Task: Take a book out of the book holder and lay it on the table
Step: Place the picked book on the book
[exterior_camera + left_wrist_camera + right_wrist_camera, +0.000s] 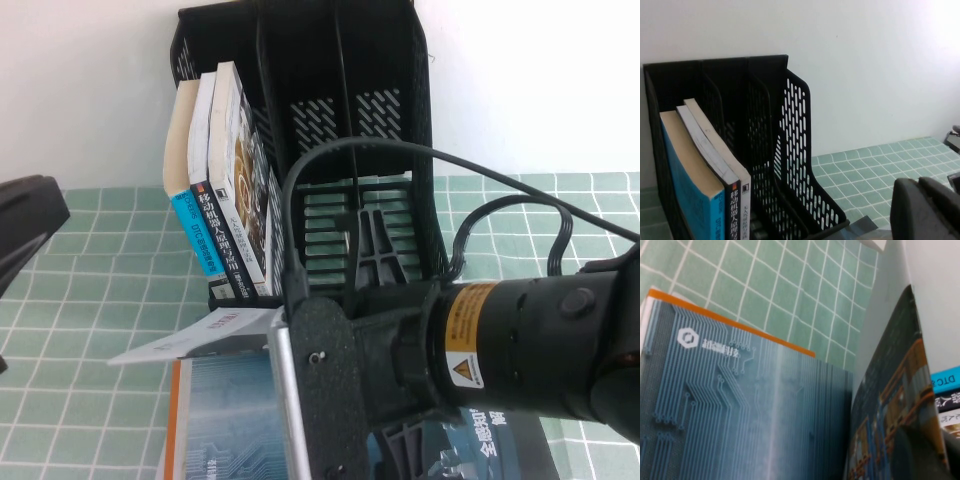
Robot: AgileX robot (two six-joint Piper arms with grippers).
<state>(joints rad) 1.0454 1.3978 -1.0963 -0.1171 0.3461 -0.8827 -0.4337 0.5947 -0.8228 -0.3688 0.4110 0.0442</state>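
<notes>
1. The blue book (pixel 225 410) lay flat on the table (pixel 90 300) before the book holder (pixel 330 120) — the laying step looked still under way.
2. The right gripper (pixel 315 400) hovered over it (finger state: closed on another book).
3. The left gripper (pixel 925 210) sat at the table's left edge, well clear of the work — fingers apparently together.
4. Next: lay the held book on the table.
</notes>
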